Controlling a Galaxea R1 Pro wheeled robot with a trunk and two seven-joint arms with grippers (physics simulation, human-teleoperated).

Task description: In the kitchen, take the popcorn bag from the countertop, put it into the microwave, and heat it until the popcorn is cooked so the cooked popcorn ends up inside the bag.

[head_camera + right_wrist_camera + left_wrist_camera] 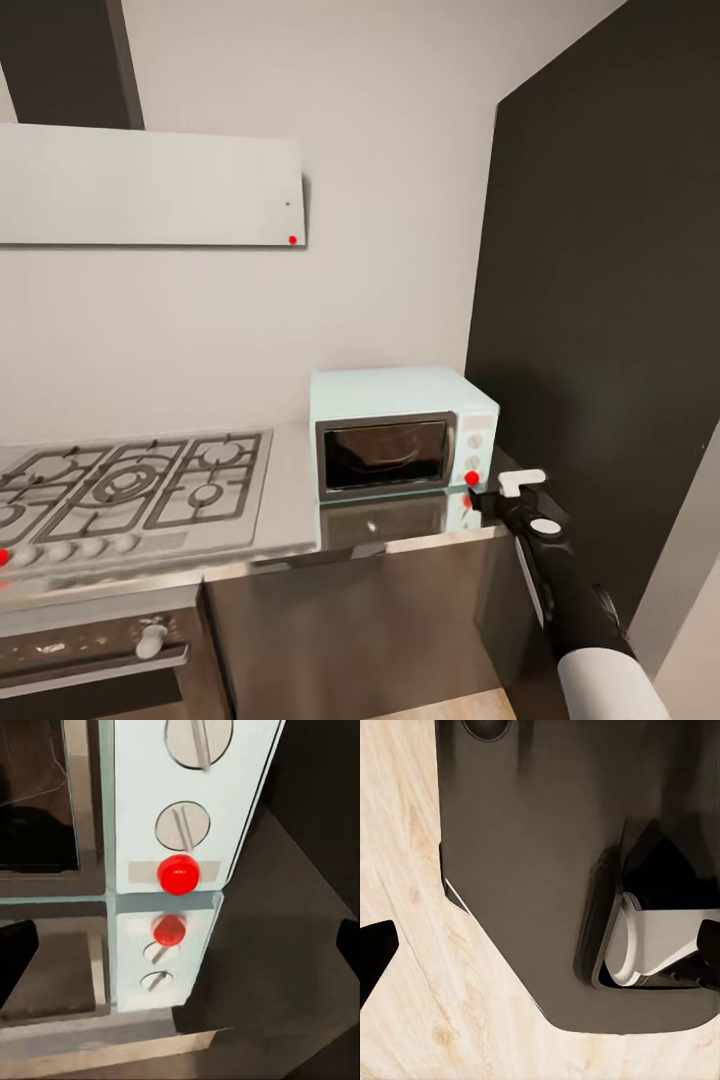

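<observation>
Microwave (400,430) door shut | grey countertop (290,470) | white walls (390,220)

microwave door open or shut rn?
Shut. The microwave door sits flush with its front panel; the right gripper is at its red button.

1. This is a home kitchen, rendered in simulation.
2. A steel gas hob (130,490) with black grates is set into a grey countertop (290,500) over dark cabinets.
3. A white extractor hood (150,185) hangs on the white wall.
4. A mint microwave (400,430) stands on the countertop, its red button (178,874) just ahead of the right fingers.
5. A built-in oven (95,650) sits under the hob.
</observation>
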